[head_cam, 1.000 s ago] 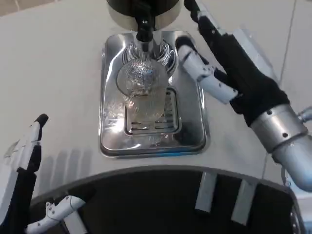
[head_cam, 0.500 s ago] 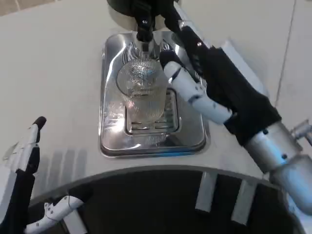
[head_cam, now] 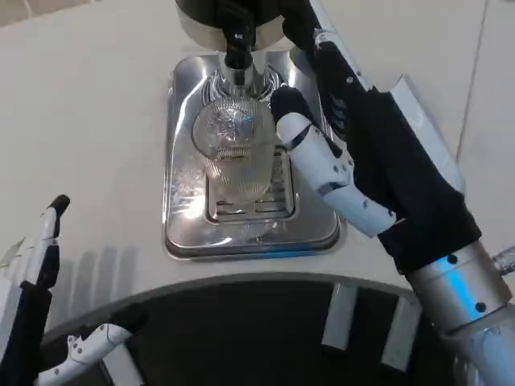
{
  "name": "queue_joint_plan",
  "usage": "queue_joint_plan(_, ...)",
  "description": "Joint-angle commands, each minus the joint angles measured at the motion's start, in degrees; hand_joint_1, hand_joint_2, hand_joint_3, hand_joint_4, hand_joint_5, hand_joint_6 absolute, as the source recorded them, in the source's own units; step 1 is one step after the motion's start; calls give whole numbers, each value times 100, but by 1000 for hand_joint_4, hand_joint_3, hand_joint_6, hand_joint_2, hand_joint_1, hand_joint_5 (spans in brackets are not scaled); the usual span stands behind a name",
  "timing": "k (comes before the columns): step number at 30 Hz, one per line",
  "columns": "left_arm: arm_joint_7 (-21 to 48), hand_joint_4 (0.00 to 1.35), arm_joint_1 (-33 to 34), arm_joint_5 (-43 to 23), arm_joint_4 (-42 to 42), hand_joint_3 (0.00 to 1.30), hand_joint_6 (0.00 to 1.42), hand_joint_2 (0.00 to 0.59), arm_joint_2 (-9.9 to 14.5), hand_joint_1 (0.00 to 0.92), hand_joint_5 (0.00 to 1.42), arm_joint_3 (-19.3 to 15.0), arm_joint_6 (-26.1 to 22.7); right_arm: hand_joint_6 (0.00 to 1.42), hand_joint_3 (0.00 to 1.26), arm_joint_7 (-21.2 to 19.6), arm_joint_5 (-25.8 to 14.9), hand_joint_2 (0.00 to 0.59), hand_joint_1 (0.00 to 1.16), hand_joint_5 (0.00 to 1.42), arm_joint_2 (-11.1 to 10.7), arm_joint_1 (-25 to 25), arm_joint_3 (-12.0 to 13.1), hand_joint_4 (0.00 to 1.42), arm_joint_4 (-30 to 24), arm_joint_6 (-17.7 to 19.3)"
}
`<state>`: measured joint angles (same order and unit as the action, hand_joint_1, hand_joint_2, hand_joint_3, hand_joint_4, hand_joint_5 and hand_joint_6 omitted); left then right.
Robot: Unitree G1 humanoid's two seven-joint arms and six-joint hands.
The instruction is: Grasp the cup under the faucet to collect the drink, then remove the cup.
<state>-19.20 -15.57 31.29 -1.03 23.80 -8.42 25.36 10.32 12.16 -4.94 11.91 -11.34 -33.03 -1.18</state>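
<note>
A clear ribbed glass cup [head_cam: 236, 153] stands upright on the shiny steel drip tray [head_cam: 187, 227], directly under the black faucet [head_cam: 238, 44] of the dispenser. My right hand [head_cam: 338, 137] is above the cup and to its right, fingers spread; a white finger with a black tip [head_cam: 302, 133] is well above the cup, not touching it. The hand does not wrap the cup. My left hand [head_cam: 36, 273] hangs at the lower left over the table edge, fingers apart, holding nothing.
The dispenser's dark round body [head_cam: 229, 14] rises at the top behind the tray. White table [head_cam: 88, 129] lies to the left of the tray. My own dark torso rim [head_cam: 241, 322] fills the bottom.
My right hand has moved back toward me and slightly left until its finger is well above the cup. The left hand has drifted slightly down and left. The cup has not moved.
</note>
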Motion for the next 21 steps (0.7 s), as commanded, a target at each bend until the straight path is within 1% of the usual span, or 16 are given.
queue_joint_plan(1, 15, 0, -110, -113, 68, 0, 71, 42, 40, 0, 79, -96, 75, 0, 0, -96, 2, 573, 307, 0, 77, 27, -16, 0, 58, -125)
queue_joint_plan(5, 30, 0, -131, -152, 96, 0, 71, 42, 52, 0, 82, -90, 83, 0, 0, -172, -25, 572, 311, 0, 212, 212, -86, 0, 287, -184)
queue_joint_plan(9, 17, 0, -141, -158, 111, 0, 72, 42, 41, 0, 84, -90, 84, 0, 0, -230, -22, 573, 311, 0, 344, 505, -170, 0, 573, -93)
queue_joint_plan(11, 9, 0, -145, -152, 118, 0, 73, 42, 39, 0, 85, -89, 87, 0, 0, -221, -92, 573, 309, 0, 396, 606, -179, 0, 710, -118)
queue_joint_plan(13, 1, 0, -150, -157, 135, 0, 73, 42, 36, 0, 85, -97, 84, 0, 0, -200, -163, 572, 307, 0, 444, 789, -180, 0, 953, -69)
queue_joint_plan(17, -3, 0, -141, -181, 176, 0, 73, 42, 32, 0, 85, -115, 71, 0, 0, -173, -289, 571, 304, 0, 511, 996, -168, 0, 1218, -34)
queue_joint_plan(21, 0, 0, -116, -192, 218, 0, 74, 45, 30, 0, 85, -118, 70, 0, 0, -220, -329, 571, 301, 0, 567, 1183, -185, 0, 1502, 35)
